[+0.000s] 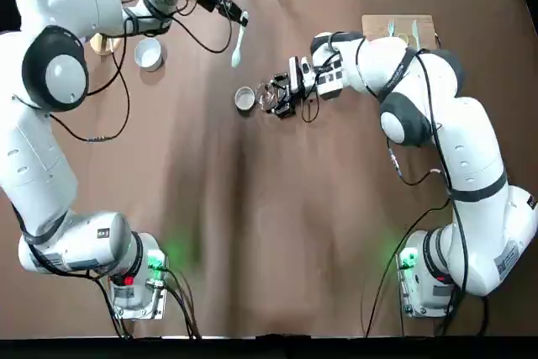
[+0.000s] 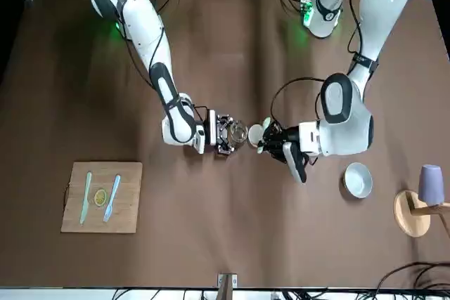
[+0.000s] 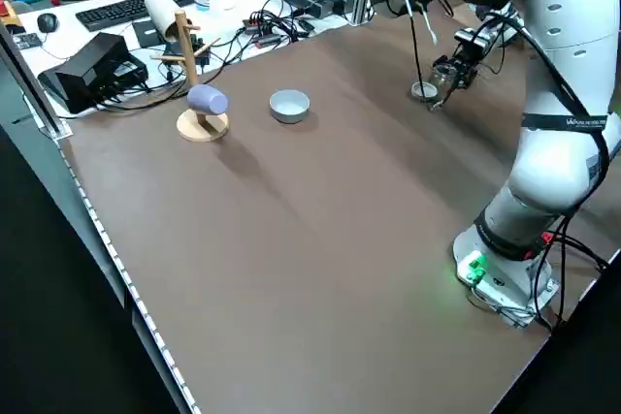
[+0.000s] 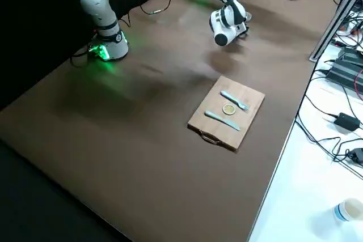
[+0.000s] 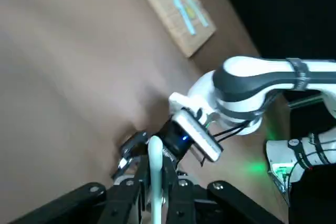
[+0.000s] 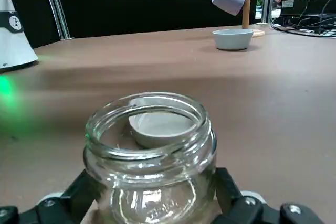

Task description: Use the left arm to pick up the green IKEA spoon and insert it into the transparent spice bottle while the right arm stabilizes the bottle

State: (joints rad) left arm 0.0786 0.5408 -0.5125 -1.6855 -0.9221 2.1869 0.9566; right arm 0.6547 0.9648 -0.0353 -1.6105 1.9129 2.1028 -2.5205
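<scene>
The green IKEA spoon (image 1: 238, 44) hangs bowl-down above the table, handle pinched in my left gripper (image 1: 236, 18), which is shut on it. In the left wrist view the spoon (image 5: 155, 163) stands between the black fingers (image 5: 128, 195). The spoon hangs behind and slightly left of the transparent spice bottle (image 1: 266, 96), apart from it. The bottle stands upright at mid-table, mouth open (image 6: 149, 124). My right gripper (image 1: 276, 97) lies low on the table, shut on the bottle's sides; the front view shows the same grip on the bottle (image 2: 238, 132).
A small grey-rimmed tin (image 1: 245, 98) sits right next to the bottle. A white bowl (image 1: 149, 54) and a wooden stand with a lilac mug (image 2: 430, 184) are at the far left. A wooden board (image 1: 398, 29) with a fork and knife lies far right.
</scene>
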